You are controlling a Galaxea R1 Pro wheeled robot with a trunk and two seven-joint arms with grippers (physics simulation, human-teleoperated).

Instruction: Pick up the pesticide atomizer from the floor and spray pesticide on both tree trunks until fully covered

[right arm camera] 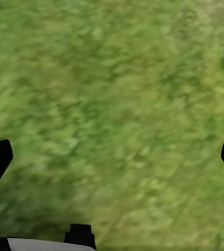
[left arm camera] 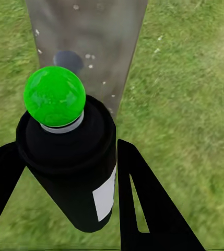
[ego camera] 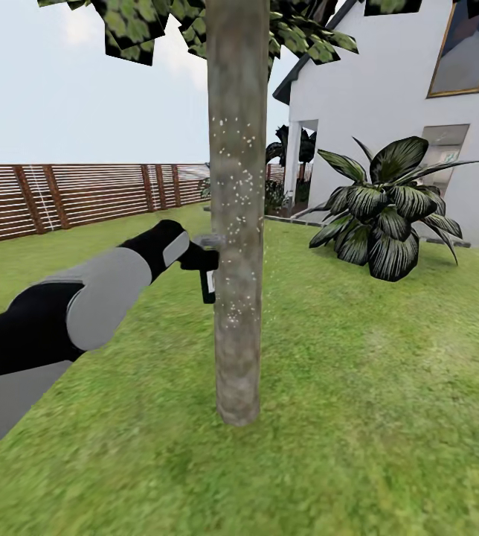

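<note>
Left pincer (left arm camera: 65, 172) pinching atomizer (left arm camera: 70, 167), held just beside trunk (ego camera: 236, 223); white pesticide specks (ego camera: 233, 186) dot its mid-section, base and top bare, coverage judged partial; right pincer (right arm camera: 112, 157) spread over grass.

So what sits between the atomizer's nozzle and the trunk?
Nothing; in the left wrist view the pesticide atomizer faces the tree trunk across open air.
</note>
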